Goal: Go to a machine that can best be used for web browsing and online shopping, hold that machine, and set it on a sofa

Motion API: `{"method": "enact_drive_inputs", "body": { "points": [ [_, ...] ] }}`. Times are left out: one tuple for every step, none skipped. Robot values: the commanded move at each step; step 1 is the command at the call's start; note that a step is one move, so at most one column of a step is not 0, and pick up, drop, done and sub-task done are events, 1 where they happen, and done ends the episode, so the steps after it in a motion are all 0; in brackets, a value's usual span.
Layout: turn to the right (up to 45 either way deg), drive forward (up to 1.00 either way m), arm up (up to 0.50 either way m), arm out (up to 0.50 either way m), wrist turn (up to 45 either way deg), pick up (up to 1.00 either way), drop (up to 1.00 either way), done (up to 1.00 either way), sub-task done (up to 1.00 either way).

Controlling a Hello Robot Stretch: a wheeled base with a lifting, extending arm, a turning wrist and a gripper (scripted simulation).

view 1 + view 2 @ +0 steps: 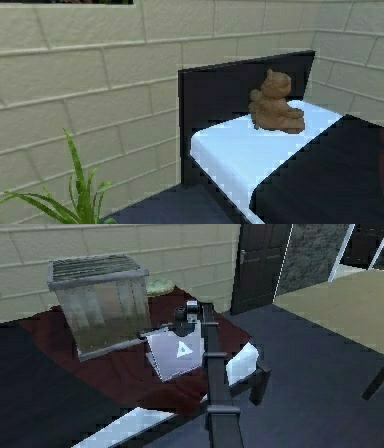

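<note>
Laptop (pixel 180 352), grey, lies on a dark red cover (pixel 110 374) beside a slatted crate (pixel 100 299); the tool (pixel 186 314) sits at its far edge, the arm crossing it; whether the tool grips anything cannot be told.

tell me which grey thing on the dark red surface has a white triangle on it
The thin grey slab beside the arm bar; the slatted crate farther left is tall and boxy.
</note>
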Motion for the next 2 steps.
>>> {"method": "enact_drive_inputs", "body": {
  "points": [
    [0.0, 0.0, 0.0, 0.0, 6.0, 0.0, 0.0, 0.0, 0.0],
    [0.0, 0.0, -0.3, 0.0, 0.0, 0.0, 0.0, 0.0, 0.0]
  ]
}}
